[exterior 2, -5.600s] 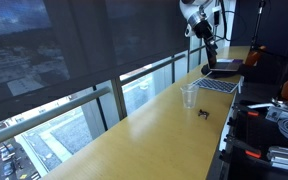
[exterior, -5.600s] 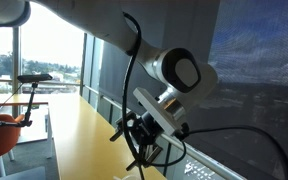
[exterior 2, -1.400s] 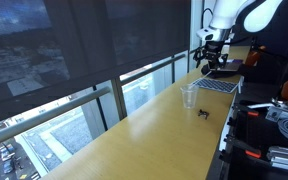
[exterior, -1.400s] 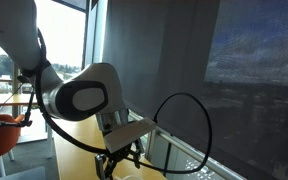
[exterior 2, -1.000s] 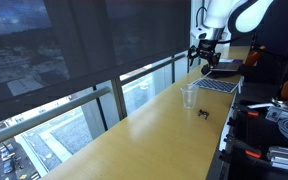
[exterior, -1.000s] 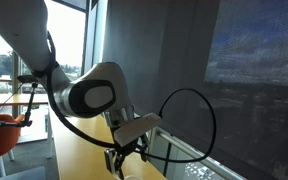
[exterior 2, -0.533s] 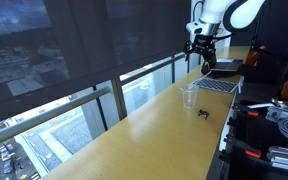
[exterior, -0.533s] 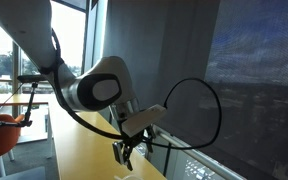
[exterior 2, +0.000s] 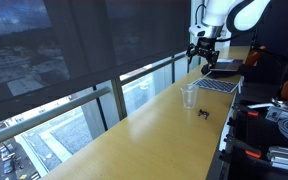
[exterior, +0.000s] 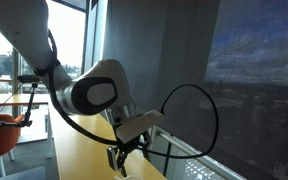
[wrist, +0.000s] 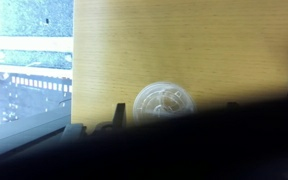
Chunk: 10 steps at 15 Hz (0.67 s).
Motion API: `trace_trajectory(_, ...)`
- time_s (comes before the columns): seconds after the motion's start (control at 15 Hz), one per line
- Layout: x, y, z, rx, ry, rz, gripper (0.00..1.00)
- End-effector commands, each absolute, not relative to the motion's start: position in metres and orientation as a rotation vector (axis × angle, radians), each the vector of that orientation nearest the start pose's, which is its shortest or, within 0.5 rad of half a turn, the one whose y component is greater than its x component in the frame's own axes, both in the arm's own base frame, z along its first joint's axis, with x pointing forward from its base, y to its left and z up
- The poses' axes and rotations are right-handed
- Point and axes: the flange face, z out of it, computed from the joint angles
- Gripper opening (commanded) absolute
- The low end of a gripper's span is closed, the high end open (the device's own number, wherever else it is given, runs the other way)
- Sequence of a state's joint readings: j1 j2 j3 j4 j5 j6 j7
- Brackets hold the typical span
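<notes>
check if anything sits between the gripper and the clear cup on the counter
Nothing visible does. In an exterior view the gripper hangs in open air above and beyond the clear cup. The small black object lies on the cup's near side and the laptop off to one side.

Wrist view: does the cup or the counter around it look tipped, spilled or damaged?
Nothing stands out. The clear cup stands upright on the wooden counter, with no liquid visible around it. An exterior view shows the same. The dark lower part of the wrist view hides the rest.
</notes>
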State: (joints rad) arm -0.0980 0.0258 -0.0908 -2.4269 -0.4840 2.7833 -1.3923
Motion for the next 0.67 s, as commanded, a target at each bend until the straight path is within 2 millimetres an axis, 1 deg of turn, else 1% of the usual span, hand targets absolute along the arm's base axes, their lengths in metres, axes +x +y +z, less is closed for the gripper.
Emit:
trace_trajectory(0.0,0.496,-0.078,0.324,1.883,1.990,0.040,1.00)
trace_trajectory(0.13,0.495,-0.076,0.320,1.884,1.995,0.028,1.00)
trace_trajectory(0.4,0.490,-0.066,0.310,1.884,2.008,0.007,1.00)
trace_trajectory(0.6,0.489,-0.064,0.305,1.885,2.008,-0.002,1.00)
